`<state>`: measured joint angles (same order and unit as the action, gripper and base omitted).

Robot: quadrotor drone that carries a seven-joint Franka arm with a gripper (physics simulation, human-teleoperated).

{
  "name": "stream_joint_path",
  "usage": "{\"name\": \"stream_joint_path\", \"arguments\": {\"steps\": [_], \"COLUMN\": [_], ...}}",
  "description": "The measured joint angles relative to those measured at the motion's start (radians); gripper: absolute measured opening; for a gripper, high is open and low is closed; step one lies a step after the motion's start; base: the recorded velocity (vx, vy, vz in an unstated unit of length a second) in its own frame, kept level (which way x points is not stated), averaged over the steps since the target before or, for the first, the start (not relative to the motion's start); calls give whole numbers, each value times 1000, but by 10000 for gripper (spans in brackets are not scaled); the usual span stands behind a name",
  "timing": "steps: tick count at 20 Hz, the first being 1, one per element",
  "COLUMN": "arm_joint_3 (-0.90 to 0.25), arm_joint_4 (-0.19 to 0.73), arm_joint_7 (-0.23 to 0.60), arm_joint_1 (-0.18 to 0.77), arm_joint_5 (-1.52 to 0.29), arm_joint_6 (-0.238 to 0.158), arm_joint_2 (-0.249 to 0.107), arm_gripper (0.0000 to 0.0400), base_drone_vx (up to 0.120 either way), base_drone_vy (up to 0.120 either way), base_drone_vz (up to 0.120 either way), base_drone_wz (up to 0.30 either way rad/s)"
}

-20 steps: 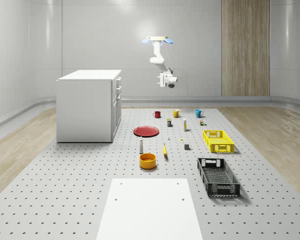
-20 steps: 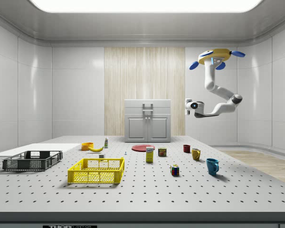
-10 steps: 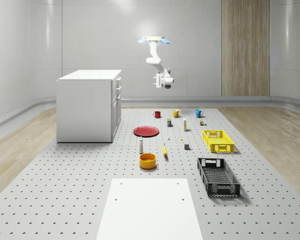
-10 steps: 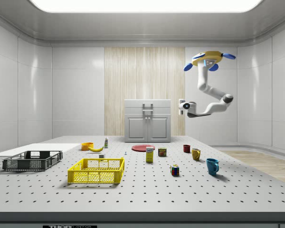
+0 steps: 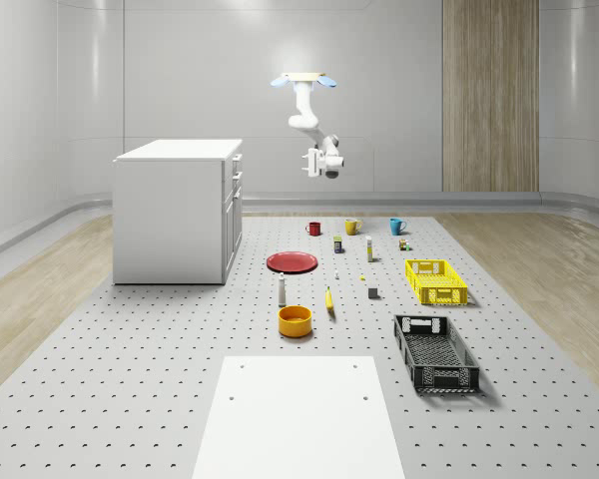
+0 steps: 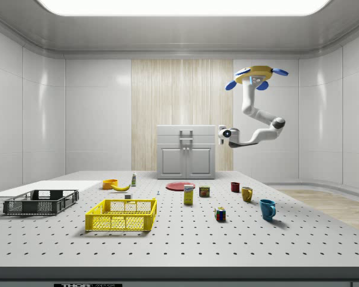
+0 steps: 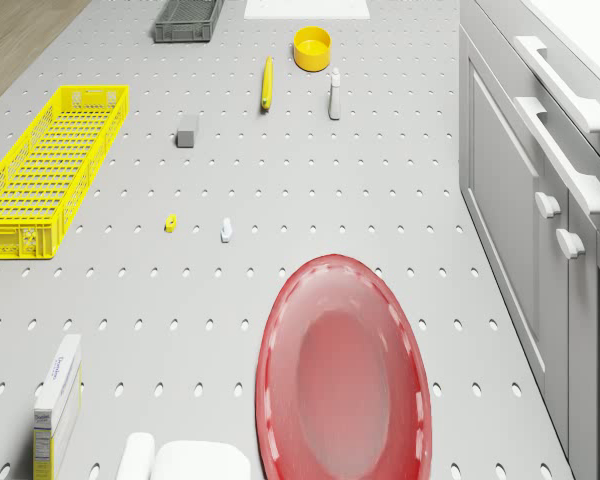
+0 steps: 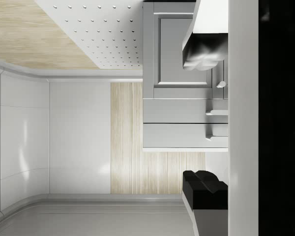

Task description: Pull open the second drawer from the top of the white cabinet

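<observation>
The white cabinet (image 5: 175,212) stands at the whole-scene view's left, its drawers stacked above two doors. The second drawer (image 6: 198,140) is shut, and its bar handle (image 7: 572,155) lies below the top drawer's handle (image 7: 558,72). My drone (image 5: 301,80) hovers high over the far part of the table, to the right of the cabinet's front. The arm hangs bent beneath it. My gripper (image 6: 221,133) is open, level with the drawers and apart from the cabinet. In the wrist view the white finger (image 8: 205,49) and black finger (image 8: 205,189) frame the drawer fronts (image 8: 174,112).
A red plate (image 7: 345,365) lies on the pegboard table (image 5: 130,379) before the cabinet. Mugs (image 5: 351,227), a yellow crate (image 5: 436,281), a black crate (image 5: 435,352), an orange bowl (image 5: 295,320), a banana (image 7: 267,82) and small items are spread across the table.
The drone and arm have shifted toward the cabinet, leftward in both fixed views. The gripper now sits closer to the drawer fronts. The cabinet is unchanged.
</observation>
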<state>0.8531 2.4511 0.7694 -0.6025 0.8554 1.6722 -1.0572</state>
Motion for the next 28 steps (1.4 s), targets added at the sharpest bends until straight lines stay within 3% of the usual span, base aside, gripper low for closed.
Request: {"name": "stream_joint_path", "arguments": {"steps": [11,28], "arm_joint_3": [10,20], "arm_joint_4": [4,9], "arm_joint_7": [20,47], "arm_joint_1": [-29,-64], "arm_joint_5": [-25,-56], "arm_joint_6": [27,61], "arm_joint_2": [-31,-70], "arm_gripper": [300,300], "base_drone_vx": [120,120], "base_drone_vy": [-120,0], "base_drone_vz": [0,0], "base_drone_wz": [0,0]}}
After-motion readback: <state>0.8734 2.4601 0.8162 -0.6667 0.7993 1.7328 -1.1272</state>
